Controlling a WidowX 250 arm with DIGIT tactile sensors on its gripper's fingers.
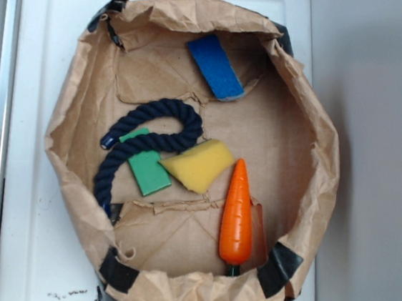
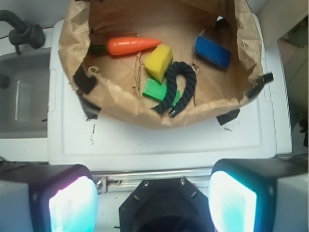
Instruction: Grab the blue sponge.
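Observation:
The blue sponge (image 1: 216,66) (image 2: 212,51) lies tilted against the far wall of the brown paper basin (image 1: 69,101) (image 2: 120,104), its teal edge facing the middle. My gripper (image 2: 153,200) shows only in the wrist view, high above the white surface and well short of the basin. Its two glowing pads (image 2: 72,205) stand wide apart with nothing between them. The gripper does not appear in the exterior view.
Inside the basin lie a dark navy rope (image 1: 148,141) (image 2: 178,87), a green block (image 1: 148,171) (image 2: 155,89), a yellow sponge (image 1: 198,163) (image 2: 159,60) and an orange carrot (image 1: 237,215) (image 2: 130,45). A sink (image 2: 21,96) sits beside the white top (image 2: 164,137).

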